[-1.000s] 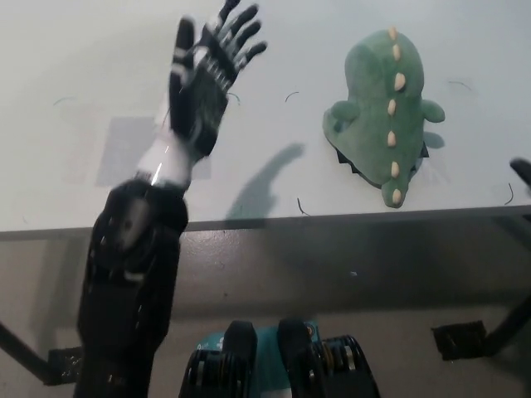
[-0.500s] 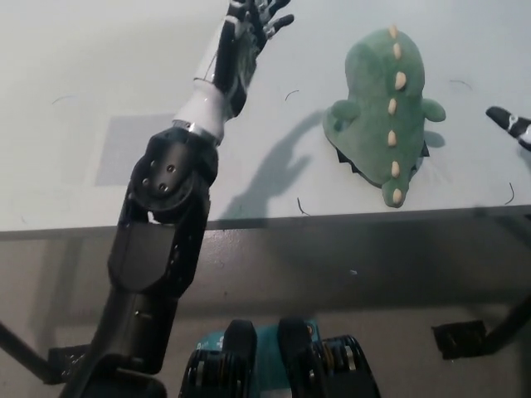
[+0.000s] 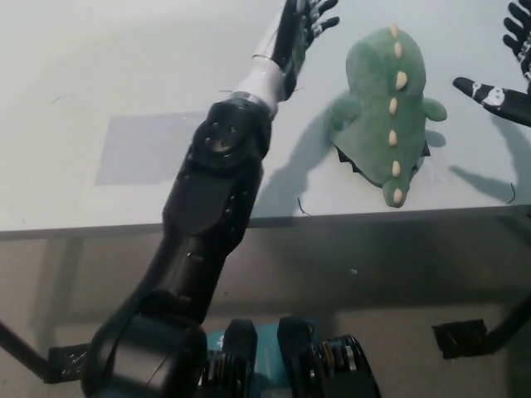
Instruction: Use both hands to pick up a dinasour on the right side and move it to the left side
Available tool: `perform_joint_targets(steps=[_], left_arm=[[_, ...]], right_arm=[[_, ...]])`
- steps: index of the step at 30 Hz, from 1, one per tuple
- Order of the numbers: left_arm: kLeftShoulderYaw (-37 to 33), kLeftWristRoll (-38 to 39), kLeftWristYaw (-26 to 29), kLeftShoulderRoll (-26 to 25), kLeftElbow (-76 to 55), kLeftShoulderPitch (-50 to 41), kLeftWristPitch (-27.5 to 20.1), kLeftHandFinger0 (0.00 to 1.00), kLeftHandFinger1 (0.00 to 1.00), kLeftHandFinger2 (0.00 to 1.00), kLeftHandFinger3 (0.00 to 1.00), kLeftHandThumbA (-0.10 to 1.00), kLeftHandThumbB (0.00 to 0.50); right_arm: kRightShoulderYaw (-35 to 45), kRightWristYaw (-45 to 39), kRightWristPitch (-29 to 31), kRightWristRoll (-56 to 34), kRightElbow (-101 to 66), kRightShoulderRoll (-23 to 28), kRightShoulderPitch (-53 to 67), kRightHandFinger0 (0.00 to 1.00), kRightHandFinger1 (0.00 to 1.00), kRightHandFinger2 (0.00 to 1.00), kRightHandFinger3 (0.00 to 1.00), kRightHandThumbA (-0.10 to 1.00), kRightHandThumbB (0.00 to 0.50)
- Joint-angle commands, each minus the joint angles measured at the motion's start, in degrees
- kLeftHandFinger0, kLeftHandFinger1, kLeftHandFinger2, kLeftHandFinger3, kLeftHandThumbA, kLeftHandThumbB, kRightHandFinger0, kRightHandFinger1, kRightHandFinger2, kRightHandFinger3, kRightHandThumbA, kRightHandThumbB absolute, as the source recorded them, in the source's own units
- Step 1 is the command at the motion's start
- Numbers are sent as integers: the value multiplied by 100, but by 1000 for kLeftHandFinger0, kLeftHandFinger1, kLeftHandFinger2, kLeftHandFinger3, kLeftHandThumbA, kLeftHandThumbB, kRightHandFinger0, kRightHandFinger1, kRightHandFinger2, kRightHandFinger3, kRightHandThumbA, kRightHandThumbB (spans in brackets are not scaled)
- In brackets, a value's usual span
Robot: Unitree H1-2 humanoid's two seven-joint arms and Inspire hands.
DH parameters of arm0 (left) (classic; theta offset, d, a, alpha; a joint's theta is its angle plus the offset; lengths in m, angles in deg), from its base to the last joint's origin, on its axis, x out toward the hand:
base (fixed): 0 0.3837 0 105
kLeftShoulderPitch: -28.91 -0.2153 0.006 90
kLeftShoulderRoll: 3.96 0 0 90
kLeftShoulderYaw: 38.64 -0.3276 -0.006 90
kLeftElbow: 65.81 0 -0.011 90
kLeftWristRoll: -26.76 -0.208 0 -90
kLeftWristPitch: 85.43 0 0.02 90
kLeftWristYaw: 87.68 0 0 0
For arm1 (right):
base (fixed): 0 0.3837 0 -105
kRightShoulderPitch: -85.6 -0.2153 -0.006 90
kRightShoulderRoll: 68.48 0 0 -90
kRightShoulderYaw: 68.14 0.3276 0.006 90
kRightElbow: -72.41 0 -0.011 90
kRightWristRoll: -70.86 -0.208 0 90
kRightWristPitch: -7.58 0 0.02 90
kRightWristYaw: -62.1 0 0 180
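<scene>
Fingers: I see both sets spread, holding nothing — left hand (image 3: 300,25) at top centre, right hand (image 3: 508,70) at the upper right edge.
Dinosaur (image 3: 387,112): lies flat on the table (image 3: 124,83), right of centre, between the hands, untouched.
Approach: I'd bring both palms in evenly against its flanks — squeeze before lifting.

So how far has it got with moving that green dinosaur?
Nothing is moved yet. The dinosaur lies untouched on the right part of the table. In hand is the approach: the left hand hovers open just left of it, and the right hand reaches in open from the right edge. Left to do: close both hands on the toy, lift it, and carry it to the left side.
</scene>
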Motion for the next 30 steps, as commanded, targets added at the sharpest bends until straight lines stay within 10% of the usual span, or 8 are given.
perform_joint_targets(steps=[1,5,21,30], left_arm=[[22,-42,10,60,491,465,-422,1000,1000,1000,1000,1000,381],[204,179,-75,110,1144,591,-360,977,1000,1000,1000,1000,343],[486,195,-74,65,2554,914,-393,998,1000,1000,1000,1000,385],[390,20,90,109,2654,891,-377,1000,1000,1000,1000,1000,384]], right_arm=[[-27,-48,374,137,345,171,-416,1000,1000,1000,1000,1000,39],[-42,-63,281,199,818,275,-506,1000,1000,1000,1000,1000,112],[-80,-601,422,64,2632,405,-1107,1000,1000,1000,1000,1000,56],[-54,-711,373,37,2758,443,-1100,1000,1000,1000,1000,1000,168]])
